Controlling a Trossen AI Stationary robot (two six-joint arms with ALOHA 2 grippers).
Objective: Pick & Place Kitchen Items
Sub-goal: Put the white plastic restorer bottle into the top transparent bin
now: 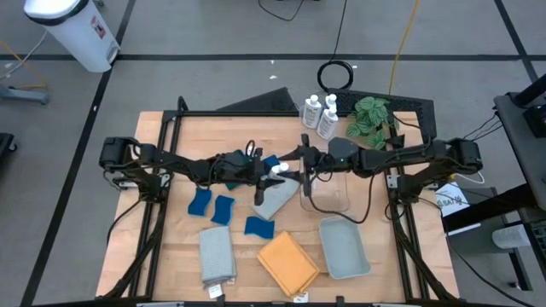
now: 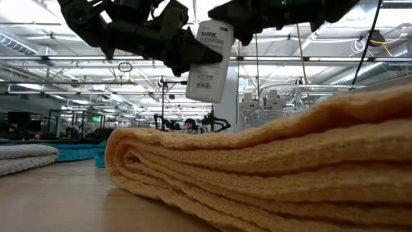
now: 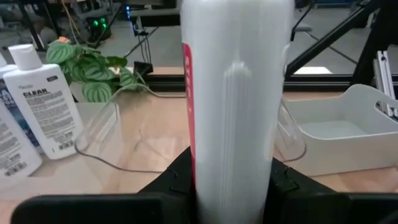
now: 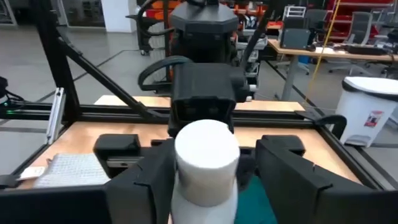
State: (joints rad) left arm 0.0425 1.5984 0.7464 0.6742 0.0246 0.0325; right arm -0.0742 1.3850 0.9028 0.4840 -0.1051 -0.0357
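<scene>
The small white plastic bottle with a printed label [image 2: 211, 59] hangs in the air above the middle of the wooden worktop [image 1: 162, 247], held between both arms, which suggests a handover. The left tool [image 1: 270, 176] is clamped on the bottle's body: its wrist view shows the white cylinder filling the space between its dark fingers. The right tool [image 4: 207, 163] stands around the bottle's white cap, fingers either side of it; whether they press on the cap or stand just clear cannot be told.

The bottle is held upright, cap toward the right arm, presumably so the right tool can take it by the top and carry it to the clear plastic bin [image 1: 328, 194] just beside.

Both arms reach inward, nearly level, meeting at the worktop's centre above the grey folded cloth [image 1: 277, 201]. The orange folded cloth [image 1: 288, 263] and the pale grey-blue tray [image 1: 345, 248] lie nearer the front edge.
</scene>
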